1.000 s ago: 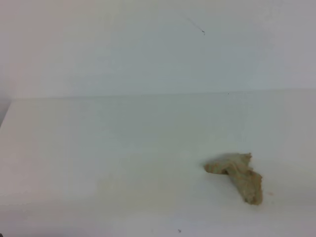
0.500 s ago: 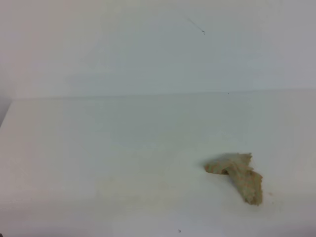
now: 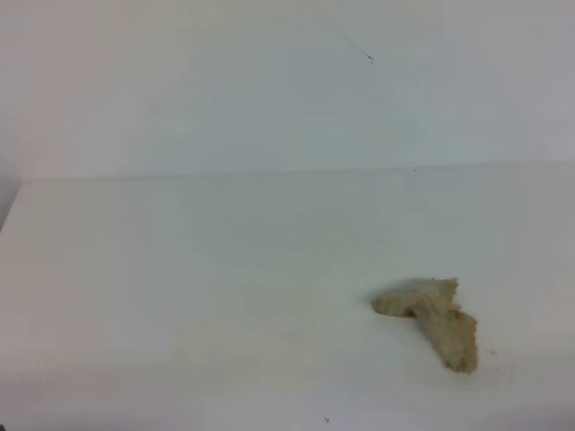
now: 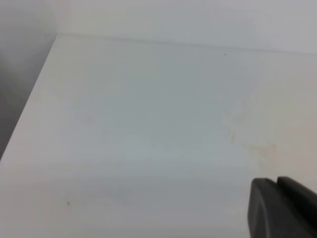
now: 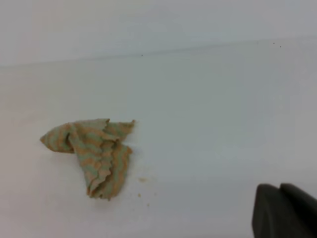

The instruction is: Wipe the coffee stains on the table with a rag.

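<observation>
Beige rag [image 3: 431, 319] lies crumpled lower right on the white table [image 3: 180, 269], let go. Right gripper [image 5: 283, 210] sits pinched together nearby; left gripper [image 4: 280, 208] I cannot tell.

— What does the high view give me?

— I look down from the front across the table [image 3: 180, 269] to the wall [image 3: 269, 90] behind it; the rag [image 3: 431, 319] lies lower right, fairly far off.

— And the wrists?

— My left wrist camera faces the table's back left corner, its gripper [image 4: 282, 208] dark at lower right. My right wrist camera sits closer, with the rag left of centre and its gripper [image 5: 283, 210] at lower right.

— Shared ground?

— The rag shows in the high and right wrist views; the table's back edge shows in all three.
</observation>
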### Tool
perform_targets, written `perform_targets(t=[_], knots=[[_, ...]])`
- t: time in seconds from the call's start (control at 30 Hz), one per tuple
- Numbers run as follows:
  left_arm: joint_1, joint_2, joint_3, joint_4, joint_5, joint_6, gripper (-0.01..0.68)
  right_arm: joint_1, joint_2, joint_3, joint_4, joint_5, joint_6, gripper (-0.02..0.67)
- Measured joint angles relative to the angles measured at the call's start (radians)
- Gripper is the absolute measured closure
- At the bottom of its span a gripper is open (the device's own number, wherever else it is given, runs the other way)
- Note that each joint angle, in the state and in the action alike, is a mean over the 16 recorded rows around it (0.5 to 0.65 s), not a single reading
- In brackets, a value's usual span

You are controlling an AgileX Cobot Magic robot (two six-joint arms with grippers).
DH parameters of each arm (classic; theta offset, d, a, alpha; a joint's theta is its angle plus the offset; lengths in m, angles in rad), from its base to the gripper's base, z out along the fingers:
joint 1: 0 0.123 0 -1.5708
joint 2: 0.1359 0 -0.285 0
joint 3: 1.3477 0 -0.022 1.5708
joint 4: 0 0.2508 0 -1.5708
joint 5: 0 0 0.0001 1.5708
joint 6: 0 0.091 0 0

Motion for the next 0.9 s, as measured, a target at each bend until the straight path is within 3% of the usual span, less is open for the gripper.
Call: perform_targets(t=[0.9], knots=[[0.000,-0.001,0.000,0.000,0.000,0.000,0.675,0.000,0.000,0.003,0.001,0.000,0.000,0.651]])
